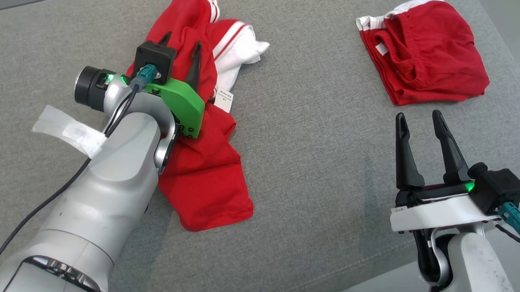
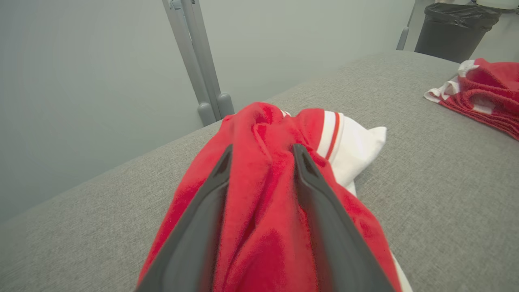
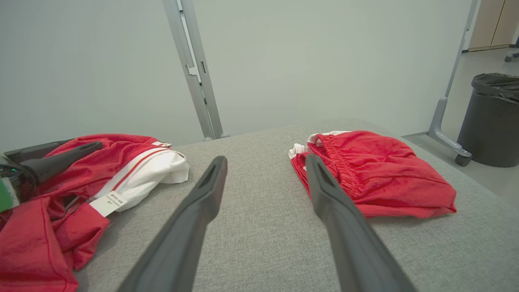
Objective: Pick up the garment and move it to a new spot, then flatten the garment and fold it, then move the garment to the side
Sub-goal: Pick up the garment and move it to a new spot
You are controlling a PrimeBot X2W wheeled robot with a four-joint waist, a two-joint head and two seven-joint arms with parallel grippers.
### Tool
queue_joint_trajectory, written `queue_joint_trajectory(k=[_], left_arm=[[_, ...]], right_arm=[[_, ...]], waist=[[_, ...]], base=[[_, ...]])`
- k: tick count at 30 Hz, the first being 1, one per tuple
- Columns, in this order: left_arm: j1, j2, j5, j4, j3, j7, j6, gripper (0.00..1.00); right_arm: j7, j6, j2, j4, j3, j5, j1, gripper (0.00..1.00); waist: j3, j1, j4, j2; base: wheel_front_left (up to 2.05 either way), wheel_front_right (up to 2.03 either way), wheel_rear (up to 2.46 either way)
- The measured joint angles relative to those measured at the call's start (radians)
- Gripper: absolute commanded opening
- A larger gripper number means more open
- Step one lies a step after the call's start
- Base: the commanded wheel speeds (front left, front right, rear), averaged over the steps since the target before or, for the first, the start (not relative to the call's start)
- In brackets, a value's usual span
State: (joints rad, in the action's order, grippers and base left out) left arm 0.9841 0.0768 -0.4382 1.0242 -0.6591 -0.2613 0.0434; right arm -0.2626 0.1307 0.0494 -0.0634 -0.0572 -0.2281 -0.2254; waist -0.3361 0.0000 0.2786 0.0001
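Atop grey woven cushion (image 1: pixel 308 166): crumpled red-white cloth garment (image 1: pixel 205 174), likely limp, light; grip at edges. L gripper (image 1: pixel 182 39) apart astride fold; R gripper (image 1: pixel 418 115) apart.

You won't find any text you can read here. The only print is on a small white tag (image 1: pixel 223 100) on the crumpled red garment (image 1: pixel 205 178), and its dark lettering is too small to make out.
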Motion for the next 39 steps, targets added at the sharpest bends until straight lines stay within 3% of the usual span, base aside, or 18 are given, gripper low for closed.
queue_joint_trajectory(k=[7,14,19,24,31,39], left_arm=[[-0.019,-0.014,0.014,-0.089,0.056,-0.001,0.011,1.00],[-0.163,-0.025,0.045,-0.257,0.071,-0.003,0.025,1.00],[-0.301,-0.027,0.010,-0.381,-0.014,-0.003,0.023,1.00],[-0.380,-0.027,-0.026,-0.442,-0.120,-0.003,0.049,1.00],[-0.460,-0.028,-0.095,-0.425,-0.255,-0.003,0.062,1.00],[-0.463,-0.028,-0.171,-0.344,-0.404,0.000,0.052,1.00]], right_arm=[[0.000,0.000,-0.001,-0.011,0.012,0.009,0.010,1.00],[0.000,0.000,-0.001,-0.016,0.050,0.030,0.041,1.00],[0.000,0.000,-0.001,-0.024,0.072,0.038,0.062,1.00],[0.000,0.000,-0.001,-0.028,0.072,0.038,0.075,1.00],[0.000,0.000,-0.001,-0.028,0.074,0.037,0.081,1.00],[0.000,0.000,-0.001,-0.030,0.074,0.037,0.080,1.00]], waist=[[0.032,0.0000,-0.030,0.0000],[0.093,0.0000,-0.092,0.0000],[0.137,0.0000,-0.146,0.0000],[0.178,0.0000,-0.188,0.0000],[0.203,0.0000,-0.215,0.0000],[0.186,0.0000,-0.191,0.0000]], base=[[0.00,0.00,0.00],[0.00,0.00,0.00],[0.00,0.00,0.00],[0.00,0.00,0.00],[0.00,0.00,0.00],[0.00,0.00,0.00]])
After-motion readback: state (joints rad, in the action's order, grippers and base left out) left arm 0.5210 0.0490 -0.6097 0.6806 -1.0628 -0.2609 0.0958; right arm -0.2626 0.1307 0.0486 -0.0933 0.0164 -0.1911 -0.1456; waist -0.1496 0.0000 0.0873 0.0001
